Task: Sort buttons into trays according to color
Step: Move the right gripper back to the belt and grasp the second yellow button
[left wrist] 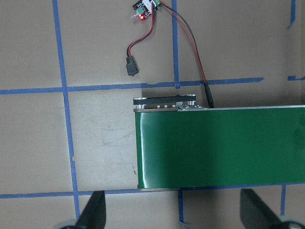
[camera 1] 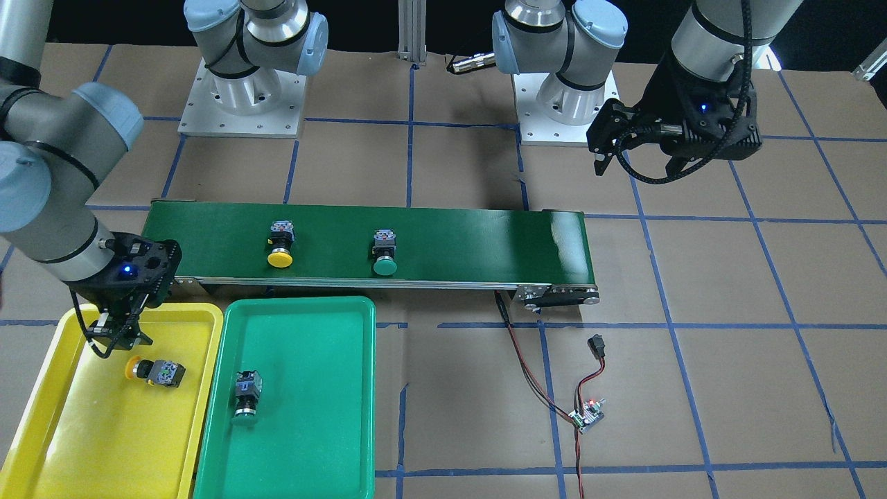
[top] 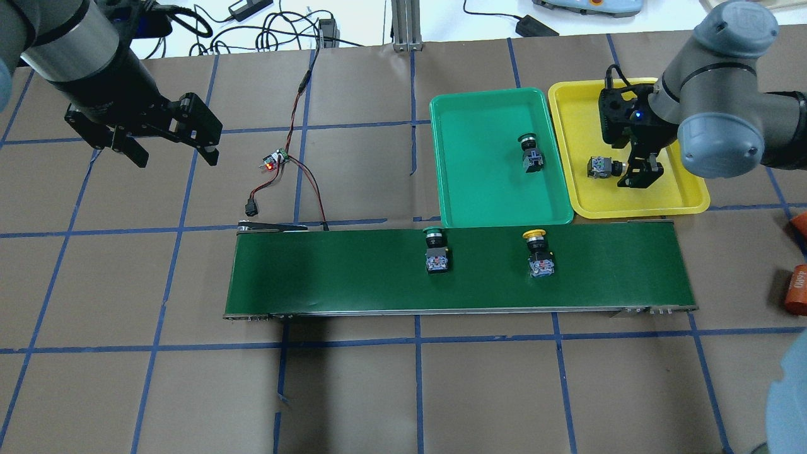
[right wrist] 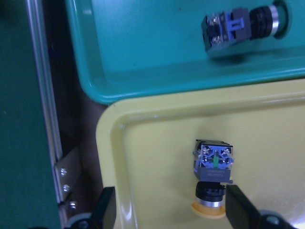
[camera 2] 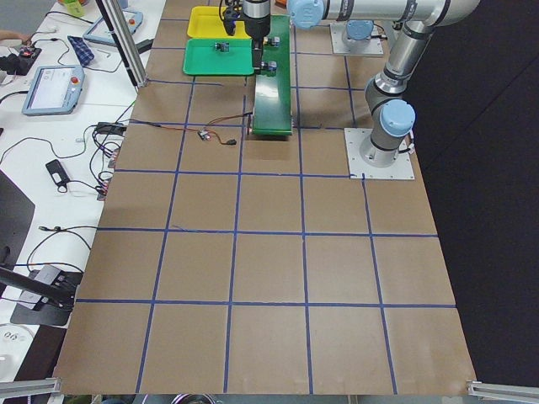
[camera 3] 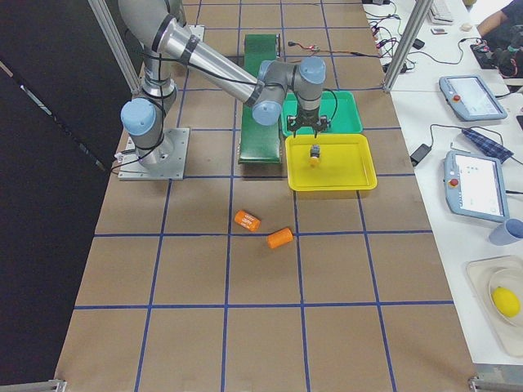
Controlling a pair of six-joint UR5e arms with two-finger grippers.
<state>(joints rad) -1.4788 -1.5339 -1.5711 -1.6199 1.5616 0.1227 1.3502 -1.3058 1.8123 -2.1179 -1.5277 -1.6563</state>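
A yellow button (camera 1: 156, 371) lies on its side in the yellow tray (camera 1: 41, 430). My right gripper (camera 1: 118, 339) hovers open just beside it; the right wrist view shows the button (right wrist: 213, 176) free between the spread fingers (right wrist: 107, 210). A green button (camera 1: 247, 395) lies in the green tray (camera 1: 319, 416). A second yellow button (camera 1: 280, 244) and a second green button (camera 1: 384, 251) lie on the belt. My left gripper (top: 175, 156) is open and empty, high over the table's left end.
The long dark-green conveyor belt (top: 328, 271) runs in front of both trays. A small controller board with red and black wires (top: 274, 159) lies near the belt's left end. Two orange cylinders (camera 3: 247, 220) lie on the table to the right of the belt.
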